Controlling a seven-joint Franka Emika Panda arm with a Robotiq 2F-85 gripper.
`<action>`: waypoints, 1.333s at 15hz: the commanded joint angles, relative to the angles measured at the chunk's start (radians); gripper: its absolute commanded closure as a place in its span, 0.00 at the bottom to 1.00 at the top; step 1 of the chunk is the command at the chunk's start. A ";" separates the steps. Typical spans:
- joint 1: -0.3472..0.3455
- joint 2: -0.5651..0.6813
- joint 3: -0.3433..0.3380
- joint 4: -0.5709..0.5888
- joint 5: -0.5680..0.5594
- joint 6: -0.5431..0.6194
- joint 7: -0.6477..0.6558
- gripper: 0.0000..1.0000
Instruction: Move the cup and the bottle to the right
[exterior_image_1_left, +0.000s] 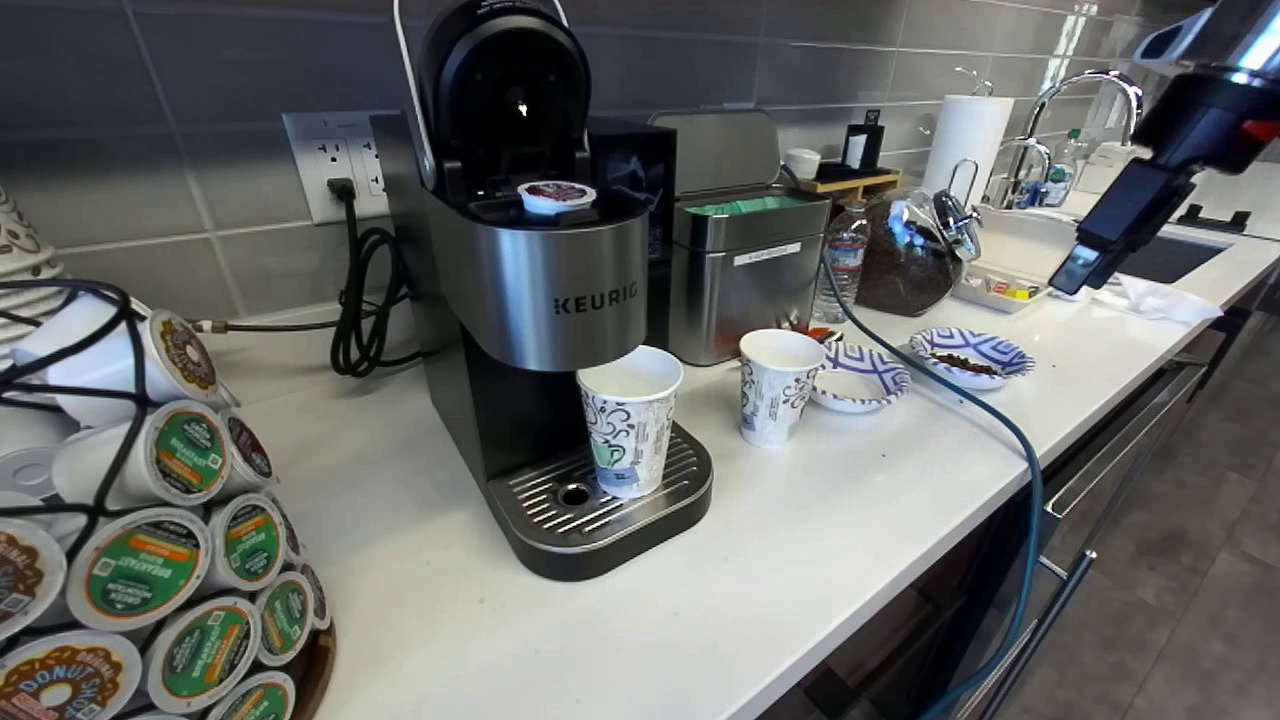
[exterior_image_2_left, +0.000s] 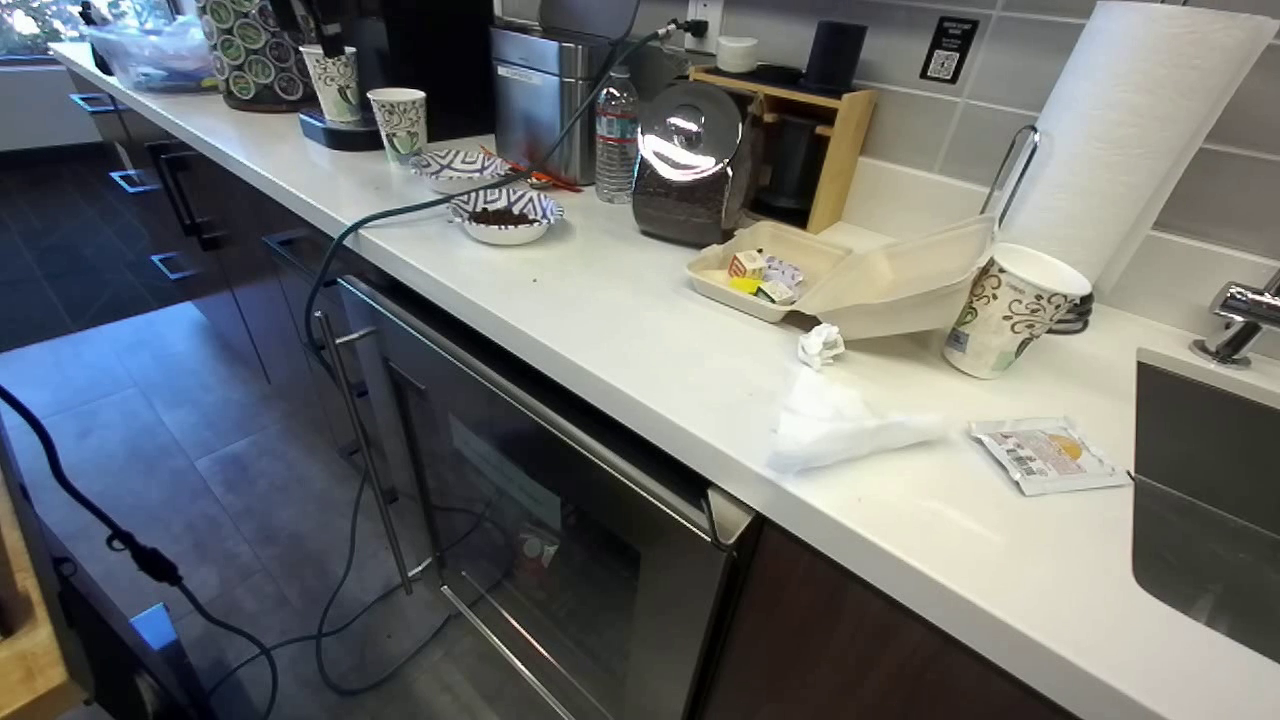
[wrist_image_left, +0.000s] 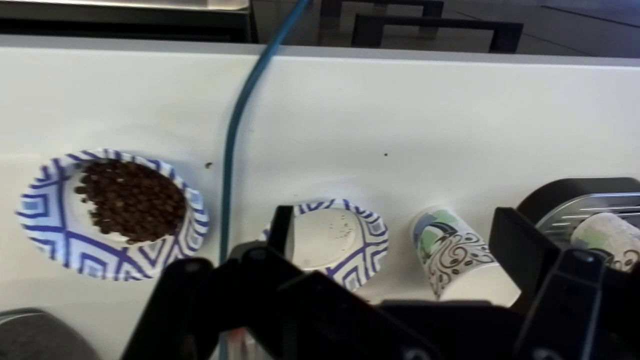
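black tool (wrist_image_left: 395, 235) agape above counter (wrist_image_left: 450, 125)

In an exterior view, cup (exterior_image_1_left: 776, 390) upright on counter (exterior_image_1_left: 790, 560), just right of frame centre; coffee maker (exterior_image_1_left: 548, 290) to its left, second cup (exterior_image_1_left: 632, 425) upright on the drip tray (exterior_image_1_left: 545, 512). Right of cup: bowl (exterior_image_1_left: 878, 366), then second bowl (exterior_image_1_left: 985, 346), beans (exterior_image_1_left: 965, 364) in it. Bottle (exterior_image_1_left: 846, 255) behind, standing between bin (exterior_image_1_left: 742, 300) and jar (exterior_image_1_left: 903, 262). Hand (exterior_image_1_left: 1080, 268) in upper right of frame, well apart from both cups.

Cup (exterior_image_2_left: 398, 125): white, swirl-patterned, stood upright in the upper left of an exterior view | Bottle (exterior_image_2_left: 615, 150): clear, labelled, stood upright near the top centre there
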 joint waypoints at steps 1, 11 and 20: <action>0.069 0.115 0.013 0.033 0.123 0.042 -0.071 0.00; 0.068 0.282 0.150 0.070 0.082 0.374 0.283 0.00; 0.235 0.444 -0.188 0.272 -0.590 0.490 0.966 0.00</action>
